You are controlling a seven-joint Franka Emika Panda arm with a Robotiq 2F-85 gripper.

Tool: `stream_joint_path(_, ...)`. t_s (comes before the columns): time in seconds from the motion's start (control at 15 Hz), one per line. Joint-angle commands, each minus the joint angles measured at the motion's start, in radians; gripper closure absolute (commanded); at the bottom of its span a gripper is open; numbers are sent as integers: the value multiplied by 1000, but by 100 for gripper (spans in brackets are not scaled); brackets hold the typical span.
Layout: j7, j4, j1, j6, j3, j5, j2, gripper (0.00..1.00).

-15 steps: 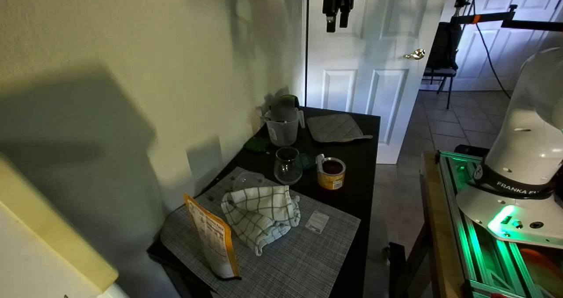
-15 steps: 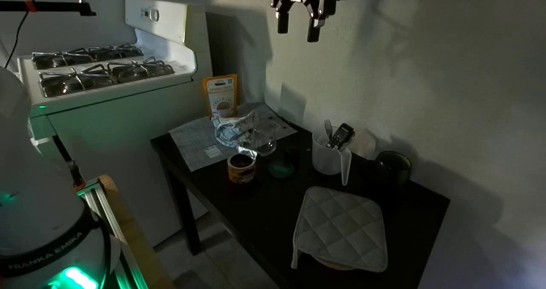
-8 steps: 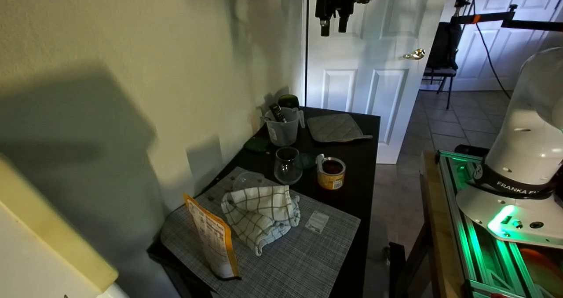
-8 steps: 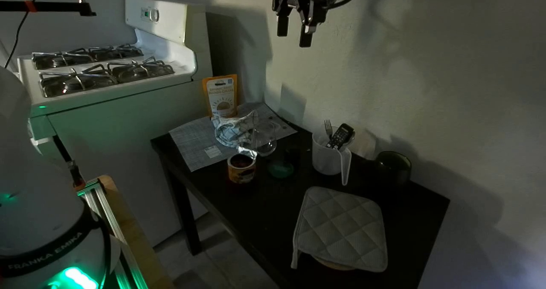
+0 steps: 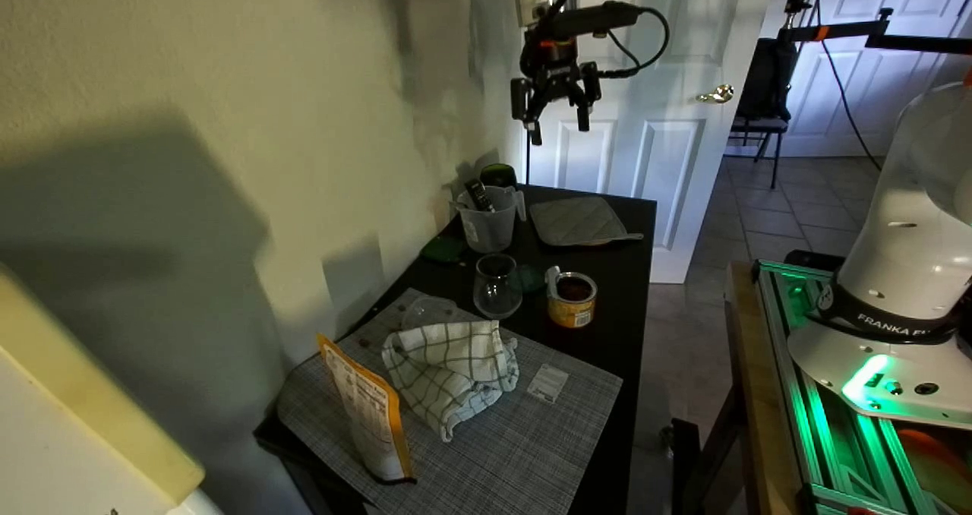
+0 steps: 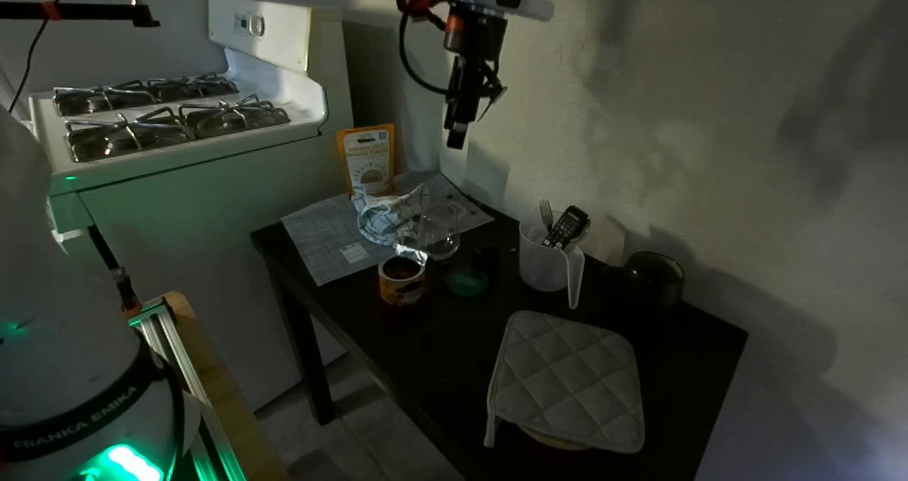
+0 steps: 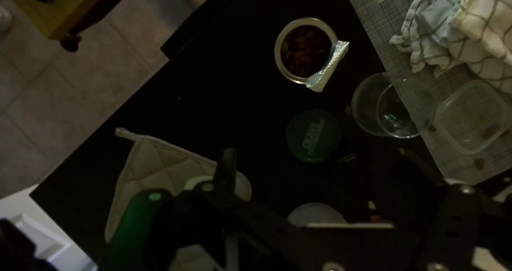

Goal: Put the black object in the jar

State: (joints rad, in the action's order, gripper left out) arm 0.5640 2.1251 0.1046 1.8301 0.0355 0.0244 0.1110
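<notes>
The jar is a clear glass vessel (image 5: 497, 295) standing on the dark table beside the grey mat. It also shows in an exterior view (image 6: 440, 234) and the wrist view (image 7: 394, 109). A small dark thing (image 6: 486, 256) lies beside a green lid and may be the black object; in the wrist view only a faint glint (image 7: 347, 157) shows there. A black keypad handset (image 6: 567, 225) leans in the measuring jug with a fork. My gripper (image 5: 560, 126) is open and empty, high above the table. It is side-on in an exterior view (image 6: 457, 139); its spread fingers frame the wrist view (image 7: 316, 153).
An opened can (image 5: 572, 302) with raised foil stands near the jar. The green lid (image 7: 314, 136), translucent measuring jug (image 5: 488, 232), quilted pot holder (image 6: 567, 382), checked cloth (image 5: 452, 374), upright orange-edged pouch (image 5: 368, 409) and dark green cup (image 6: 654, 279) are around. The wall borders the table.
The gripper has come down and turned about its upright axis, now spread across in one exterior picture and side-on in another. The objects on the table have not moved.
</notes>
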Motion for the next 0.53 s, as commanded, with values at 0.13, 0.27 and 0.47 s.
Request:
stream_joint_path(0.13,32,49,-8,48,21,37,-81,0)
stream_joint_path(0.27,-16,51,0,48,44,78,-130,0)
stream_joint_path(0.47,-31,45,4,48,51,86,-141,0)
